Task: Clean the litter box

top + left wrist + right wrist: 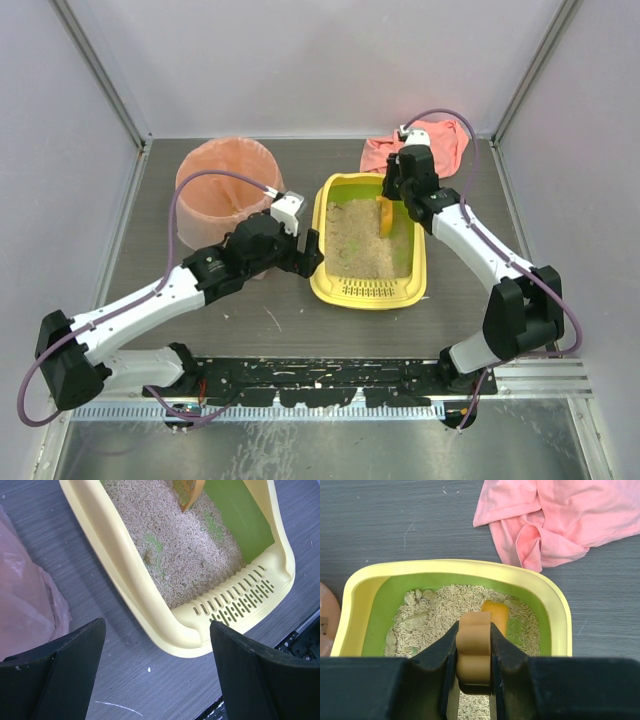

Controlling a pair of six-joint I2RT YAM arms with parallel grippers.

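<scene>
A: Litter box first – where does it sit?
B: Mid-table, a little right of centre, lying flat, its slotted end toward the arm bases. A bare strip of table runs between that end and the bases.
A: And the left gripper?
B: Spread wide, holding nothing, raised beside the box's left wall. It does not touch the rim.
A: Room on the sides?
B: Tight on the left: the left arm lies across the gap between the box and the bin with its pink bag. On the right, open table reaches to the wall, crossed only by the right arm.
A: Inside the box?
B: Sandy litter covers most of the floor, with green showing in patches and along the right side. The scoop stands tilted in it toward the far right, and the right gripper is clamped on its handle.
A: Beyond that?
B: A crumpled pink cloth lies past the far rim, up against it. The surface is dark grey, fine-grained, with pale specks; pale walls close in three sides
</scene>
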